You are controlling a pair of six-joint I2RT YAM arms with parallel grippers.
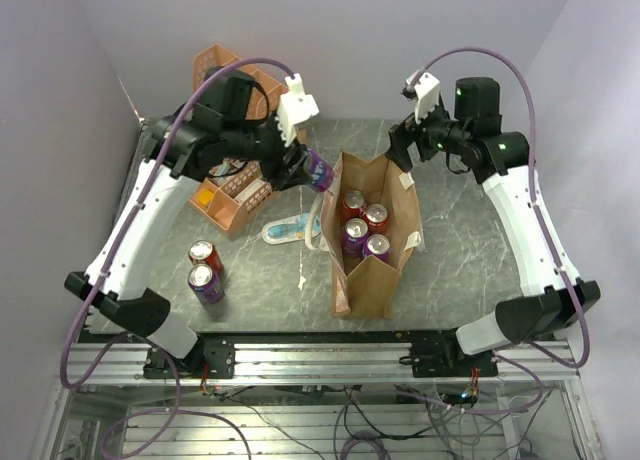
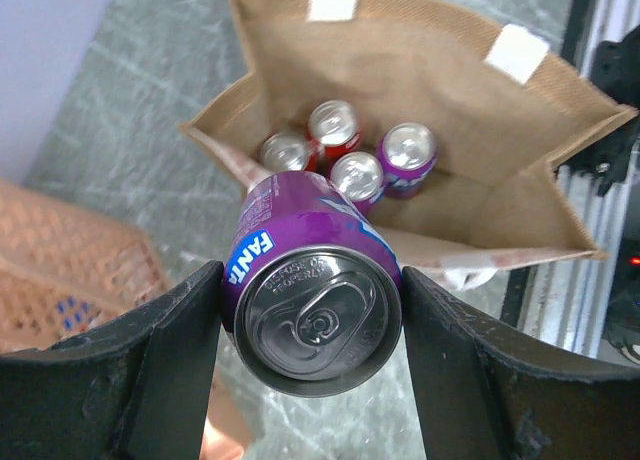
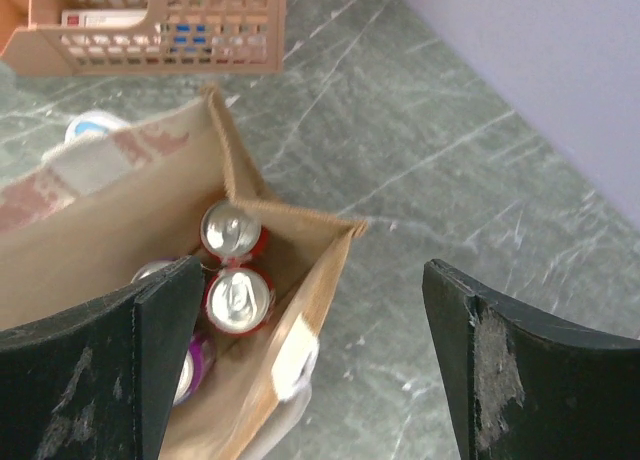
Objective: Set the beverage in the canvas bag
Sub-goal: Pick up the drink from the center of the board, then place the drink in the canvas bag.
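Observation:
The beverage, a purple Fanta can [image 2: 315, 315], lies on its side between the fingers of my left gripper [image 2: 312, 325], which is shut on it. In the top view this gripper [image 1: 312, 170] holds the can [image 1: 321, 173] in the air by the far left corner of the canvas bag [image 1: 368, 285]. The bag [image 2: 450, 100] stands open with several red and purple cans [image 2: 350, 155] upright inside. My right gripper [image 1: 400, 152] hovers open over the bag's far right corner [image 3: 320, 290]. The bag wall passes between its fingers, ungripped.
Two more cans [image 1: 205, 270] stand on the table at the left. An orange mesh organiser [image 1: 238, 195] sits behind them. A white and blue item [image 1: 290, 227] lies left of the bag.

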